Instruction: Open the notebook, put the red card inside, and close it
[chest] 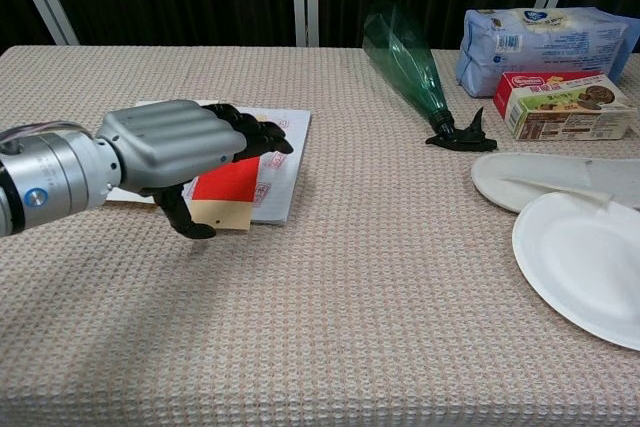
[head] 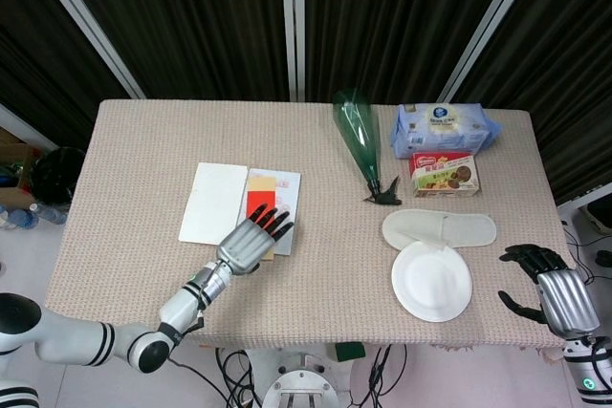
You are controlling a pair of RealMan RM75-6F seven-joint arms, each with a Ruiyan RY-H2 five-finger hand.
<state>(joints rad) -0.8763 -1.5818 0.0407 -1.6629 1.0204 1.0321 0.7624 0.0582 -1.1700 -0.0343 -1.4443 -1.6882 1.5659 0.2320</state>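
Note:
The notebook (head: 216,202) lies open at the table's left, its white left leaf flat and its right page (chest: 284,163) printed with red stamps. The red card (head: 256,200), with tan ends, lies lengthwise on that right page; its near end (chest: 224,215) overhangs the notebook's front edge. My left hand (head: 253,242) hovers over the card's near end with fingers spread and nothing in it; in the chest view the left hand (chest: 176,151) hides the card's far part. Beyond the table's front right corner, my right hand (head: 551,289) hangs with its fingers apart and holds nothing.
A green bottle (head: 358,137) lies at the back centre with a black clip (head: 382,196) at its mouth. Right of it are a blue tissue pack (head: 442,128) and a biscuit box (head: 445,175). A white slipper (head: 440,228) and a white plate (head: 432,281) sit front right.

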